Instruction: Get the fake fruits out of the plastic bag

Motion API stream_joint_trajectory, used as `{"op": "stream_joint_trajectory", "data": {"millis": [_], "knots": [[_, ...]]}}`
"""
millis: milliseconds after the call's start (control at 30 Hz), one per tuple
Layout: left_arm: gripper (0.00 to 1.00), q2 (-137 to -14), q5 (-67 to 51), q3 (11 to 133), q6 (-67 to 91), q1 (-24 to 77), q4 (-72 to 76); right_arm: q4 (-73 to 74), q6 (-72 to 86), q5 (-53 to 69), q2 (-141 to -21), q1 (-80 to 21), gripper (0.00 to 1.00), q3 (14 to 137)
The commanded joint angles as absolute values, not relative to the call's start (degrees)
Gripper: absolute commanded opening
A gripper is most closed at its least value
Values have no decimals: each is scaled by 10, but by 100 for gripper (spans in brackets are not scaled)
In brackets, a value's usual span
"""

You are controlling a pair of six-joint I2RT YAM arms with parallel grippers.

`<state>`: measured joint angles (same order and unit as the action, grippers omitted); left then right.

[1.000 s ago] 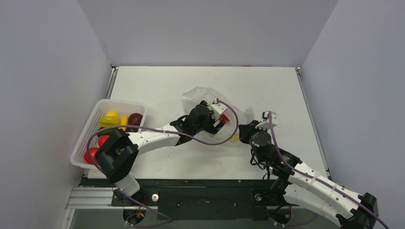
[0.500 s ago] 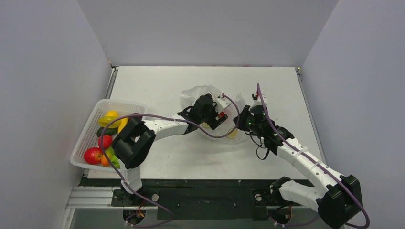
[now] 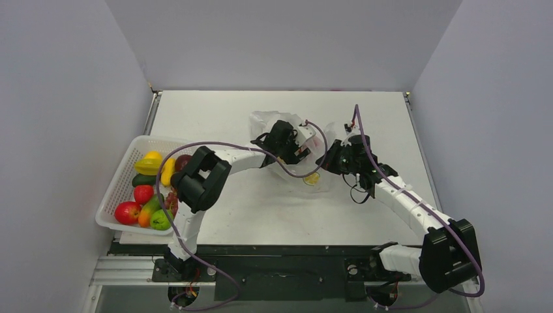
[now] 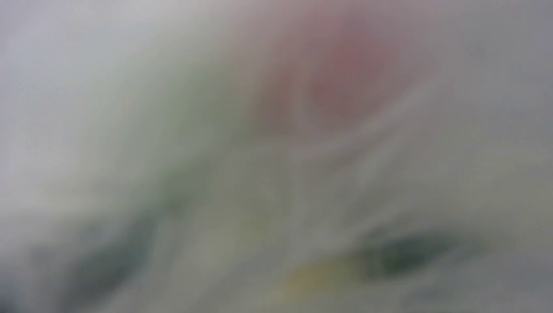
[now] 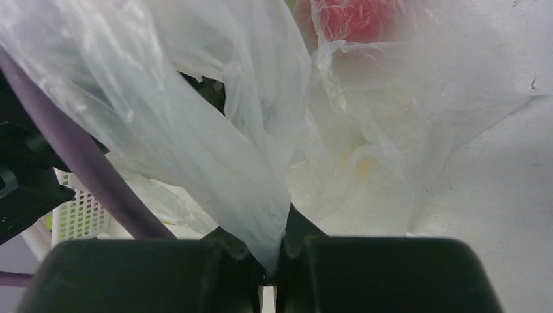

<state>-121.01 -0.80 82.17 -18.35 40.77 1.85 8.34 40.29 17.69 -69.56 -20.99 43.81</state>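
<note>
Right claw [image 5: 274,259] pinches clear crinkly plastic bag [image 5: 195,143], arm outstretched. Left claw [image 3: 303,153] reaches inside; I cannot tell its width.

Robotics laboratory test cell. Plain grey partition walls [image 3: 65,98] enclosed a white table [image 3: 261,222] on three sides. A black mounting plate [image 3: 280,252] and an aluminium frame rail [image 3: 120,270] ran along its near edge.
</note>
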Motion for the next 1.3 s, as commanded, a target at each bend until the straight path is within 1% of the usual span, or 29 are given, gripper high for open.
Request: {"op": "stream_joint_trajectory", "data": {"millis": [0, 133, 200, 233, 267, 300, 333, 400, 433, 467, 500, 600, 667, 767, 867, 967, 1067, 1133, 1167, 1200, 1233, 1267], "knots": [[91, -1236, 20, 851, -195, 409, -19, 36, 402, 216, -702, -207, 0, 462], [86, -1230, 46, 828, -184, 409, 16, 32, 402, 225, -718, -204, 0, 465], [80, -1217, 54, 813, -173, 410, 32, 29, 402, 226, -722, -204, 0, 462], [73, -1203, 56, 800, -164, 411, 42, 26, 402, 225, -721, -204, 0, 460], [69, -1196, 56, 791, -160, 412, 49, 25, 402, 223, -719, -204, 0, 456], [63, -1178, 54, 772, -152, 412, 63, 24, 402, 222, -717, -204, 0, 454], [60, -1168, 52, 764, -149, 414, 70, 24, 402, 221, -715, -204, 0, 450], [47, -1139, 48, 737, -131, 417, 92, 22, 399, 217, -701, -205, 0, 438], [45, -1120, 45, 722, -124, 418, 96, 22, 399, 214, -697, -205, 0, 430], [40, -1111, 43, 713, -113, 419, 105, 23, 397, 210, -688, -205, 0, 425], [37, -1093, 39, 699, -108, 420, 109, 24, 395, 208, -684, -206, 0, 415], [26, -1056, 27, 660, -80, 427, 125, 27, 381, 189, -660, -214, 0, 392], [22, -1028, 12, 639, -64, 432, 132, 26, 372, 176, -648, -225, 0, 373], [18, -987, 1, 614, -44, 442, 136, 11, 366, 150, -635, -251, 0, 341], [12, -951, -26, 587, -18, 453, 133, -3, 360, 130, -615, -275, 0, 322], [11, -924, -30, 566, -5, 462, 129, -9, 352, 104, -598, -299, 0, 306], [10, -895, -29, 543, 5, 464, 123, -3, 350, 87, -572, -301, 0, 294], [14, -887, -18, 536, 15, 465, 125, -2, 348, 72, -550, -302, 0, 291], [19, -885, -9, 536, 21, 465, 122, 8, 351, 57, -538, -302, 0, 291], [22, -884, -7, 538, 24, 464, 120, 21, 352, 49, -532, -302, 0, 292], [28, -883, -6, 541, 32, 464, 119, 27, 354, 33, -518, -303, 0, 294], [31, -884, -5, 542, 38, 463, 118, 40, 356, 14, -510, -305, 0, 299]]}}
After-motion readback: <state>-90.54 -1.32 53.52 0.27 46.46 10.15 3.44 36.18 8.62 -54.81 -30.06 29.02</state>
